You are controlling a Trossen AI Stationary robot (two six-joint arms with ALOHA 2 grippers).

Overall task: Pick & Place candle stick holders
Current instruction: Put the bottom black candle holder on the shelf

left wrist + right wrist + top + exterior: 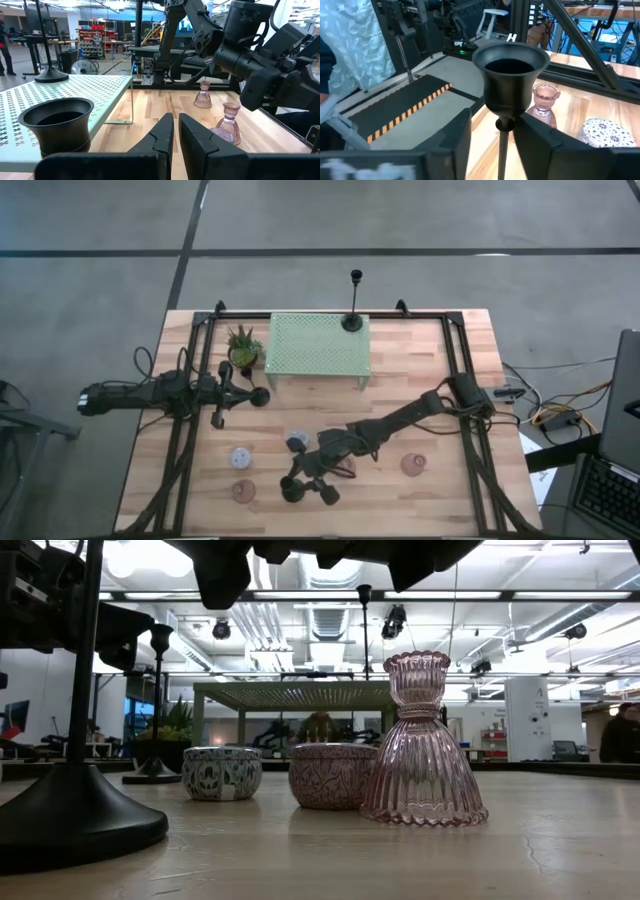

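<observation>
between the right gripper's (495, 135) fingers a black candlestick (509, 75) is clamped by its thin stem, cup upward, near the table's front edge. beyond it a pink holder (543, 97) and a patterned cup (604, 132) are seen on the wood. at the left gripper (175, 131) the fingers are nearly together; a second candlestick stands free there, its cup (57, 122) close beside. a third candlestick (354, 300) stands on the shelf (320, 345). the slim stem could pivot in the grip and tip when set down. the left gripper is empty.
</observation>
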